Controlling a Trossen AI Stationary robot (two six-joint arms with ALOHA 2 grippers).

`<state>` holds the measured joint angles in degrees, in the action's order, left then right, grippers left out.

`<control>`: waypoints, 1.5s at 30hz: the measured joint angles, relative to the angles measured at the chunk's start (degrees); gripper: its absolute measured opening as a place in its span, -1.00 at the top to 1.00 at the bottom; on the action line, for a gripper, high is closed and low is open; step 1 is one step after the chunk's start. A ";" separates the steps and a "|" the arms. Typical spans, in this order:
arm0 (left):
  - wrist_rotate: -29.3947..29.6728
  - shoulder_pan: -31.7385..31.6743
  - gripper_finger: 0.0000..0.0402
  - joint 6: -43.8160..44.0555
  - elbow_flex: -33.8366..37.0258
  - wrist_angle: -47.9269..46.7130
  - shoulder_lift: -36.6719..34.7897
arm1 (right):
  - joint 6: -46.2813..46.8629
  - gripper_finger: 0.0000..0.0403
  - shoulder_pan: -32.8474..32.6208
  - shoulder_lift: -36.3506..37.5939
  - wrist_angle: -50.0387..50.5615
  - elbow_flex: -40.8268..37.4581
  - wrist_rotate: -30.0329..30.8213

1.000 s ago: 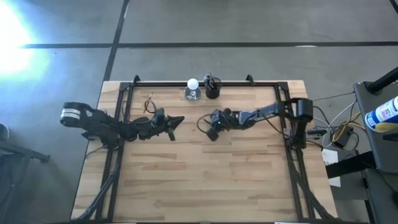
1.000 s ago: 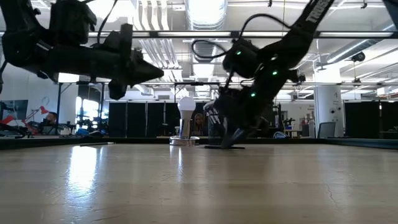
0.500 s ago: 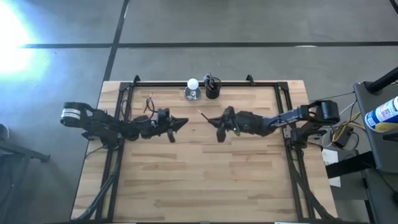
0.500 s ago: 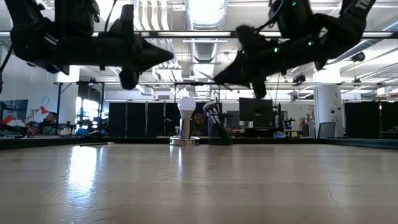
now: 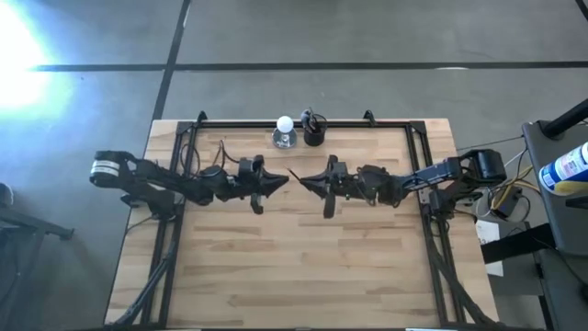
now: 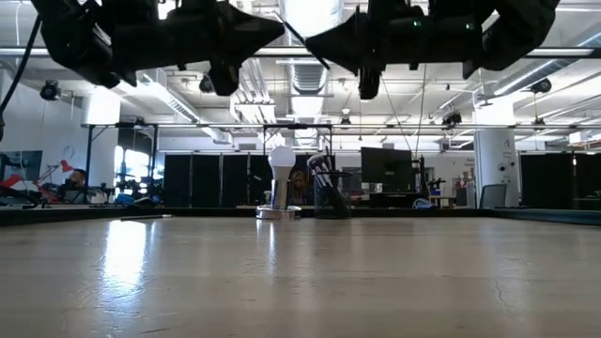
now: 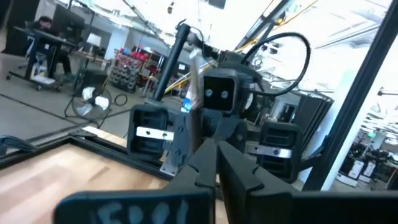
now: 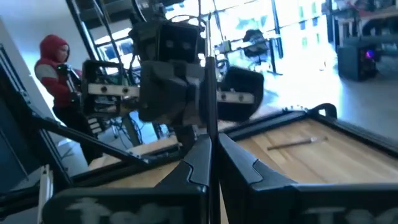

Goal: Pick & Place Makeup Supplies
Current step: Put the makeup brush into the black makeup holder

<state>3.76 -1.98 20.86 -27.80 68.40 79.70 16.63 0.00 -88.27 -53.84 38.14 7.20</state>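
My right gripper [image 5: 308, 180] was clamped shut on a thin makeup brush [image 8: 210, 99], held high over the middle of the wooden table [image 5: 294, 267] and facing my left gripper [image 5: 278, 180], whose fingers were pressed together on nothing (the tips nearly met). Only the right wrist view showed another brush [image 8: 296, 144] lying on the tabletop; the high and low views showed the black cup [image 5: 314, 131] of brushes beside the white ball [image 5: 285, 124].
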 joint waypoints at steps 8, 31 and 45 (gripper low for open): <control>-0.96 0.44 0.76 -2.59 -3.97 -3.57 0.01 | -1.69 0.94 -0.55 0.00 -0.16 1.14 -2.10; 0.17 0.07 0.98 -5.76 -5.98 -18.52 -0.24 | -4.62 0.73 -0.54 6.73 16.99 1.23 1.85; 0.36 0.09 0.99 -5.94 -11.67 -34.68 -0.21 | -6.53 0.12 -0.43 6.82 29.34 8.78 3.99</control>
<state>4.12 -1.89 14.92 -39.48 33.72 79.49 10.10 -0.43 -81.45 -24.50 46.92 11.19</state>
